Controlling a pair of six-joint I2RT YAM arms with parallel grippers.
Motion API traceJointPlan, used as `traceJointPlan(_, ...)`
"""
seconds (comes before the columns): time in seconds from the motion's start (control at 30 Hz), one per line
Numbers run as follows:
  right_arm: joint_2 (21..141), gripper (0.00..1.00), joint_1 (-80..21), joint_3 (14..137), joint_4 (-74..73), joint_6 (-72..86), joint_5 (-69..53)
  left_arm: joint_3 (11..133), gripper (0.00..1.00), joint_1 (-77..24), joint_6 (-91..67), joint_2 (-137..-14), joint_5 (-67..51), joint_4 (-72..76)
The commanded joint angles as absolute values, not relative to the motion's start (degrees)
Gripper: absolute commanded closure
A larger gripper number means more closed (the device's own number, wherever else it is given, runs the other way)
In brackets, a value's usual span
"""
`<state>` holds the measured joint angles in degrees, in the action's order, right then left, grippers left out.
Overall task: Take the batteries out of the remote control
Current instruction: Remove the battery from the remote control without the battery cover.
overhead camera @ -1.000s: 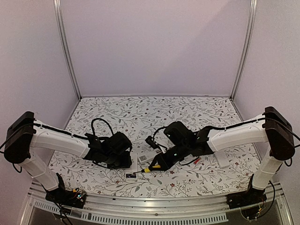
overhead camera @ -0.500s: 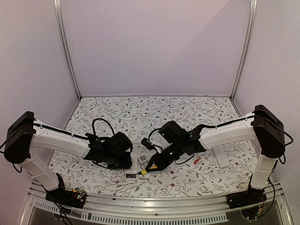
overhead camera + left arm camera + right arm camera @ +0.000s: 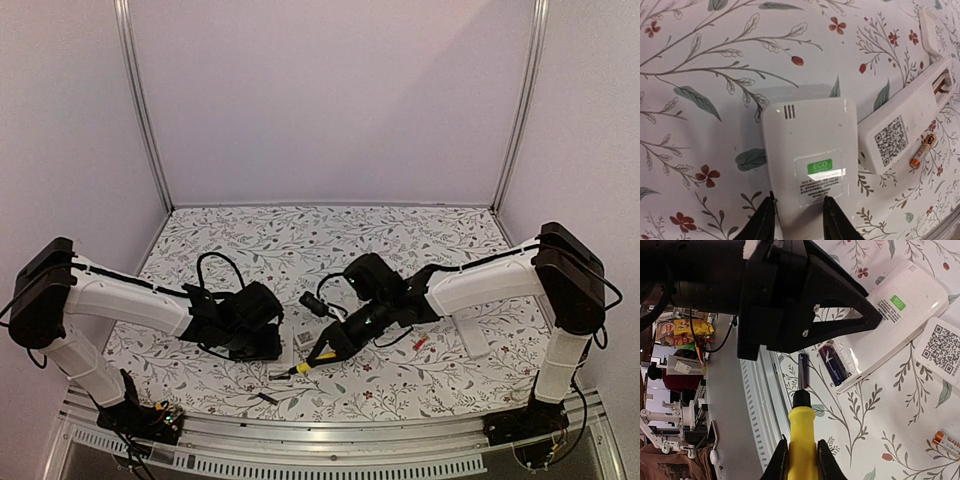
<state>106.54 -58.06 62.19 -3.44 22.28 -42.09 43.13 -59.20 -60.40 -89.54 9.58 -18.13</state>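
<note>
On the worktop, the remote sat gripped by the left hand. The right hand clamped the tool, tip near a dark battery in the open bay — a slip could flick it over the near edge, where a loose battery lay.

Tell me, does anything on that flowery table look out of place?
Yes. A slim dark battery lies loose near the table's front edge, outside the white plastic remote control, whose open compartment holds another dark battery. An orange battery also lies loose beside a second white remote with a QR code label.
</note>
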Motion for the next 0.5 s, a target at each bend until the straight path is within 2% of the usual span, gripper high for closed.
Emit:
traceJointPlan(0.0,107.28,1.00,-57.92,61.04,-0.44,23.54,-46.22,42.80,0.68,-60.22,-59.42,-91.38,9.23,-21.92)
traceJointPlan(0.3,105.75,1.00,-57.92,59.93,1.36,24.00,-45.39,42.38,0.68,-60.24,-59.76,-90.43,9.55,-21.64)
traceJointPlan(0.47,101.77,1.00,-57.92,57.76,1.76,23.66,-40.71,41.98,0.66,-60.14,-60.20,-88.46,10.21,-20.84)
